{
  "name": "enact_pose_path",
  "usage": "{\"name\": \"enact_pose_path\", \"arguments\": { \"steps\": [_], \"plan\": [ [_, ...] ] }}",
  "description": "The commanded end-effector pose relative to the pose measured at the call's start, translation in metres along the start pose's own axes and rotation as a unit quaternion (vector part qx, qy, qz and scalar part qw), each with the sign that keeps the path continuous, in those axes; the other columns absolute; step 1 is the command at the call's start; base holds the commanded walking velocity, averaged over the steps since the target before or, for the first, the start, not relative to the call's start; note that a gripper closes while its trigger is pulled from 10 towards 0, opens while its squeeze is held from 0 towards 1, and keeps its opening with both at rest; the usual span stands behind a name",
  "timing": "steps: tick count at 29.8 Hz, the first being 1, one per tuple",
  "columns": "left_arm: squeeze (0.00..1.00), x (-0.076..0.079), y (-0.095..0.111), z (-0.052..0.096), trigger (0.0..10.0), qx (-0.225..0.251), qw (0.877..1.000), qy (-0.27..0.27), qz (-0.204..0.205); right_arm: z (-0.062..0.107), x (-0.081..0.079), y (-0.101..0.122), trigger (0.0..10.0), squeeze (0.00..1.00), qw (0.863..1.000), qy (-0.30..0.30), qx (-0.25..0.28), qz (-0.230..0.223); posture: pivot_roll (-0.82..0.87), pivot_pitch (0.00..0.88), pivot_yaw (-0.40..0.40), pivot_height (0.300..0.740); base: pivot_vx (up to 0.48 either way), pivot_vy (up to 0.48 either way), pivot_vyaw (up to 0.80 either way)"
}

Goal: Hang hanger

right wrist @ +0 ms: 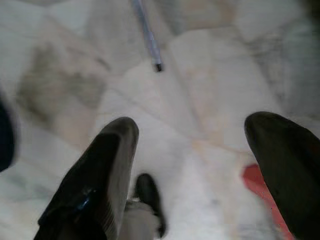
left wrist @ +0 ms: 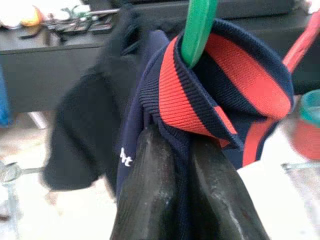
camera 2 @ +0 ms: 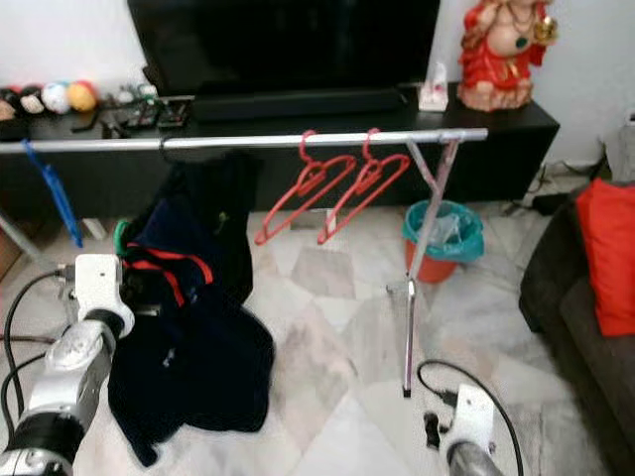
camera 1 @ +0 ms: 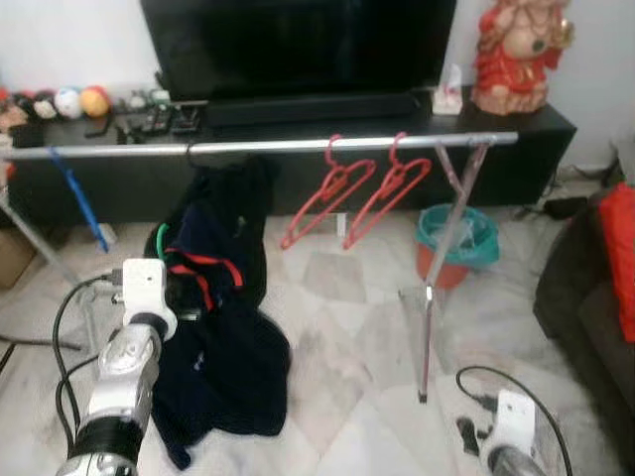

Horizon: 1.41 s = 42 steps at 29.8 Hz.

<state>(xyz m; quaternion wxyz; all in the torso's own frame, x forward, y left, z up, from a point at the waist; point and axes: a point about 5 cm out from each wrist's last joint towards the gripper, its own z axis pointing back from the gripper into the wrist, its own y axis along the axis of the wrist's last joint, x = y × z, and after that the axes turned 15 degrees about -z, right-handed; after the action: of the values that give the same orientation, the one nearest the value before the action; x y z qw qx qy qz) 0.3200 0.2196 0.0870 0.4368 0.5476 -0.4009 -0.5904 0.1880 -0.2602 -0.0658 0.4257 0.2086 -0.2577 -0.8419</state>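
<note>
The green plastic hanger (left wrist: 198,30) carries a navy garment with red-striped ribbed collar (left wrist: 220,90); only its curved green neck shows above the collar, and a sliver of green shows beside the cloth in the head views. It is held low in front of the long silver metal clothes rail (camera 1: 268,147), below the bar and not hooked on it. The left gripper (left wrist: 182,150) has its fingers pinched narrow on the navy fabric just under the collar, the dark cloth drooping down toward the marble-tiled floor (camera 1: 347,337).

On the rail hang two red plastic hangers (camera 1: 357,193), side by side and bare, and one dark garment (camera 1: 233,188) further left. One blue strip (camera 1: 77,198) slants down from the rail's left part.

The right gripper (right wrist: 192,145) hangs low over the floor, its fingers spread wide and holding nothing.

Behind the rail stands a black low TV cabinet (camera 1: 526,124) bearing one black television (camera 1: 298,45) and one red seated figurine (camera 1: 516,55). One teal bucket (camera 1: 456,238) sits on the floor.
</note>
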Motion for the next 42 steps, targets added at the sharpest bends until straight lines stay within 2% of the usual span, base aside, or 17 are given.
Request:
{"name": "enact_pose_path", "arguments": {
  "steps": [1, 22, 25, 29, 32, 37, 42],
  "plan": [
    [0.00, -0.014, 0.011, -0.002, 10.0, 0.025, 0.999, 0.023, -0.010, -0.001, -0.009, 0.004, 10.0, 0.00, 1.000, 0.014, 0.005, -0.005, -0.10, 0.000, 0.005, 0.740, 0.296, 0.000, 0.00],
    [0.00, -0.012, 0.009, -0.002, 10.0, 0.026, 0.999, 0.017, -0.009, -0.001, -0.008, 0.004, 10.0, 0.00, 1.000, 0.017, -0.001, -0.002, -0.09, 0.000, 0.001, 0.740, 0.296, 0.000, 0.00],
    [0.00, -0.009, 0.009, -0.003, 10.0, 0.027, 1.000, 0.007, -0.006, -0.001, -0.008, 0.003, 10.0, 0.00, 1.000, 0.016, -0.001, -0.003, -0.09, 0.000, 0.001, 0.740, 0.296, 0.000, 0.00],
    [0.00, 0.004, 0.010, -0.003, 10.0, 0.031, 0.998, -0.053, 0.021, -0.001, -0.008, 0.003, 10.0, 0.00, 1.000, 0.016, -0.001, -0.004, -0.09, 0.000, 0.000, 0.740, 0.297, 0.000, 0.00],
    [0.00, 0.010, 0.009, -0.002, 10.0, 0.029, 0.995, -0.089, 0.017, -0.001, -0.008, 0.003, 10.0, 0.00, 1.000, 0.016, -0.001, -0.006, -0.09, 0.000, 0.000, 0.740, 0.296, 0.000, 0.00],
    [0.00, 0.007, 0.010, -0.004, 10.0, 0.029, 0.996, -0.080, 0.012, -0.001, -0.008, 0.002, 10.0, 0.00, 1.000, 0.016, -0.002, -0.007, -0.09, 0.000, 0.003, 0.740, 0.295, 0.000, 0.00],
    [0.00, 0.008, 0.010, -0.003, 10.0, 0.027, 0.995, -0.093, 0.018, -0.001, -0.008, 0.002, 10.0, 0.00, 1.000, 0.018, -0.004, -0.008, -0.09, 0.000, 0.001, 0.740, 0.296, 0.000, 0.00]
  ]
}}
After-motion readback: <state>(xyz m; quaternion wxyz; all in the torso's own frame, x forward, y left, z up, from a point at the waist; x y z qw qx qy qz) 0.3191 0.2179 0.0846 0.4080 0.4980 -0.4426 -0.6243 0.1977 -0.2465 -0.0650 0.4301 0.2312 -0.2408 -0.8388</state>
